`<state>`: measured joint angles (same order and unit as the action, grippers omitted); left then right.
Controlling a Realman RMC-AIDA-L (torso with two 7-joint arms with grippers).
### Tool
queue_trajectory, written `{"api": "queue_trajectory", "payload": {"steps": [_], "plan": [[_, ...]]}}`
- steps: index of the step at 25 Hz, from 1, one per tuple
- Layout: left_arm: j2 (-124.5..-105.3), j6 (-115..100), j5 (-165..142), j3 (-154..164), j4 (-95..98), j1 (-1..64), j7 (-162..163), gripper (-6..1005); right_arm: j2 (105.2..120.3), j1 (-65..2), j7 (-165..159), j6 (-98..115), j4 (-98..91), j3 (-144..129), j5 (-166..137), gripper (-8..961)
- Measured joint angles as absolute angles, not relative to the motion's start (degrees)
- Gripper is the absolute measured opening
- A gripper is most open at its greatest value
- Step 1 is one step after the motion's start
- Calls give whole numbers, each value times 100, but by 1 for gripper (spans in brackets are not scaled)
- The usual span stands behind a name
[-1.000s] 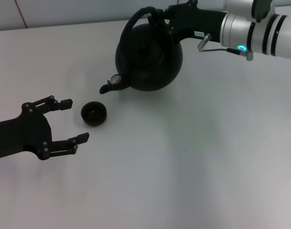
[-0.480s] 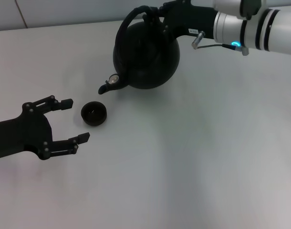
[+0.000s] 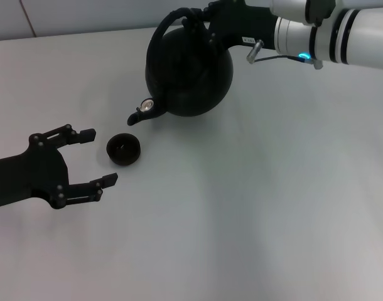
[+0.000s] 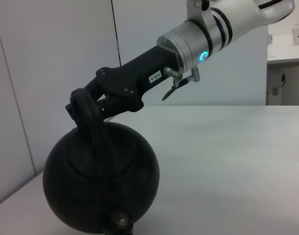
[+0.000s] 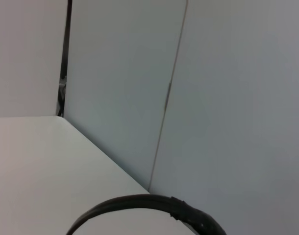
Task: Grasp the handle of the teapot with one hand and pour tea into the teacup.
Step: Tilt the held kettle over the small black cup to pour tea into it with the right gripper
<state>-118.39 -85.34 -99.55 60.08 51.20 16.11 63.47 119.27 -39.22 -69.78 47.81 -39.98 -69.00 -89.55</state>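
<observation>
Teapot (image 3: 190,72): round matte black, tipped, spout low toward teacup (image 3: 124,149) (small black bowl on surface (image 3: 254,200), just beside). Right end effector (image 3: 201,19) pinches handle (image 3: 169,22) at the top. Left end effector (image 3: 94,160) spread wide, holding nothing, beside the teacup.

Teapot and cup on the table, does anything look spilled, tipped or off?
No spill visible. The teapot is tilted, spout down toward the teacup, held by its handle in the right hand. The cup stands upright; the left hand waits open beside it.
</observation>
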Motion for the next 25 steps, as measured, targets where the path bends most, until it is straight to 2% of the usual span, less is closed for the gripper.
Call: {"api": "queue_trajectory", "payload": {"steps": [25], "plan": [[-11829,-8525,-9965,5999,5080,1599,6328,859,11941,-3866,-6969,4734,-4538,-7328,-9203,148]]}}
